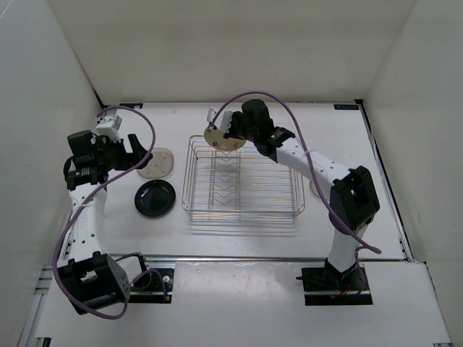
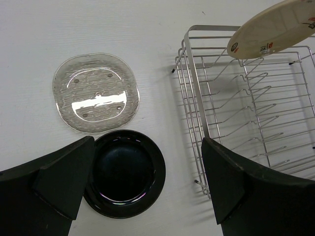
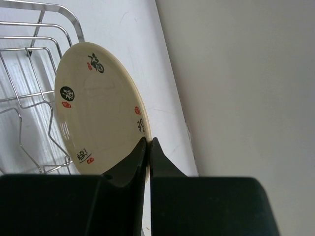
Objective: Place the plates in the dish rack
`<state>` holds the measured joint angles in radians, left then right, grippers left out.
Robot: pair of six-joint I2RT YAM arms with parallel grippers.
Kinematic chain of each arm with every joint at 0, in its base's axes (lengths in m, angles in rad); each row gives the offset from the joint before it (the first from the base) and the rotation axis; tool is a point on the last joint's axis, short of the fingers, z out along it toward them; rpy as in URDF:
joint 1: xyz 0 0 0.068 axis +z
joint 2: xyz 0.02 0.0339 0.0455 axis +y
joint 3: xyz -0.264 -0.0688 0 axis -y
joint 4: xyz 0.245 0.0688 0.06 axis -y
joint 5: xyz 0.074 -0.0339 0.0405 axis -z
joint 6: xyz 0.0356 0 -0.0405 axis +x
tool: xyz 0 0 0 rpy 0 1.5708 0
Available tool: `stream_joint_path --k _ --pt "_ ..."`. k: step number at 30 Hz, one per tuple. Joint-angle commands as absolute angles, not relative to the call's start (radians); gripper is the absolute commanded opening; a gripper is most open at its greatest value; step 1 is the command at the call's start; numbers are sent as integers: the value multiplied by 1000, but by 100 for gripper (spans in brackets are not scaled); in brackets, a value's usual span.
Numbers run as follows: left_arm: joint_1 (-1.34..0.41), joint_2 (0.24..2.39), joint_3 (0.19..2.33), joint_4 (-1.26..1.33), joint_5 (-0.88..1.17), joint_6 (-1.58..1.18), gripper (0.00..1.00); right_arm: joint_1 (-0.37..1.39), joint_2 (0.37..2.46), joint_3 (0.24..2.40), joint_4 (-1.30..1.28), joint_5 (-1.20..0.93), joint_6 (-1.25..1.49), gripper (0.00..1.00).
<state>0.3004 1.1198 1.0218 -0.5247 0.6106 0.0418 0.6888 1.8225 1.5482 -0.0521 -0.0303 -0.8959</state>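
My right gripper (image 1: 217, 135) is shut on the rim of a tan plate (image 1: 221, 139) with red and black marks, holding it on edge above the far left corner of the dish rack (image 1: 187, 177). The right wrist view shows the fingertips (image 3: 148, 140) pinching the tan plate (image 3: 93, 108) over the rack's wires (image 3: 75, 24). A smoky-grey plate (image 1: 155, 162) and a glossy black plate (image 1: 155, 198) lie flat on the table left of the rack. My left gripper (image 1: 134, 150) hovers open above them, holding nothing. Its wrist view looks down on the black plate (image 2: 123, 172), the grey plate (image 2: 96, 92) and the rack (image 2: 193, 83).
White walls close in the table at the back and both sides. The right arm's forearm reaches over the rack's right end. A pale curved rim (image 1: 315, 189) shows beside the rack's right side, mostly hidden by that arm.
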Motion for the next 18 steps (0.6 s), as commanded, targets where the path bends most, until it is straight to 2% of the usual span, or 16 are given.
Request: stream_joint_path --k 1,18 --pt "311 1085 1022 -526 632 51 100 696 1795 1537 -14 -46 -871 0" --pt "311 1085 1022 -526 641 60 100 724 1795 1485 -52 -37 -844 0"
